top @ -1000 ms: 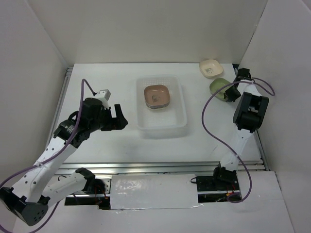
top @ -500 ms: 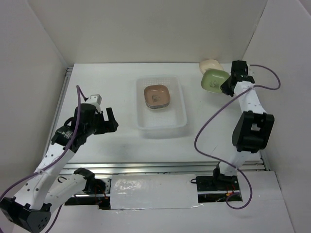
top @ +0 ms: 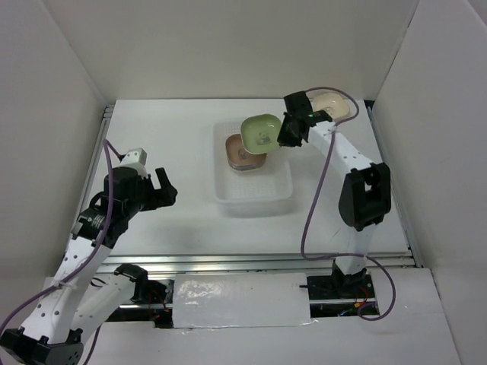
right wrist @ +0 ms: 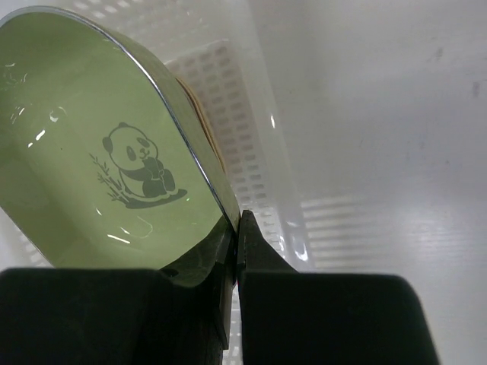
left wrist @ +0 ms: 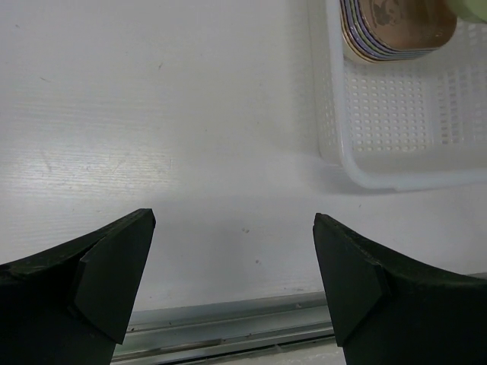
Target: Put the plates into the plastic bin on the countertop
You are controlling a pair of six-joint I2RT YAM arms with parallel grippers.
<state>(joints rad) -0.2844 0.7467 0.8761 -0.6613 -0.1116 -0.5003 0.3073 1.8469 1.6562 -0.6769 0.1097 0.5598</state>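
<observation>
My right gripper [top: 283,134] [right wrist: 237,228] is shut on the rim of a green plate [top: 261,131] [right wrist: 99,144] with a panda mark, held tilted above the back right part of the plastic bin [top: 283,192] [right wrist: 251,114]. A stack of plates with a brown one on top [top: 242,153] [left wrist: 396,26] lies inside the bin [left wrist: 396,175]. A cream plate [top: 335,103] sits on the countertop [top: 175,129] at the back right, partly behind the right arm. My left gripper [top: 163,192] [left wrist: 234,262] stands open and holds nothing, over the countertop [left wrist: 175,137] left of the bin.
White walls close in the sides and back. A metal rail [top: 251,262] [left wrist: 228,327] runs along the countertop's front edge. The right arm's cable [top: 312,205] loops over the countertop right of the bin.
The right gripper closed on the green plate, lifted it from the back right and carried it left over the bin. The left arm drew back leftward, still open.
</observation>
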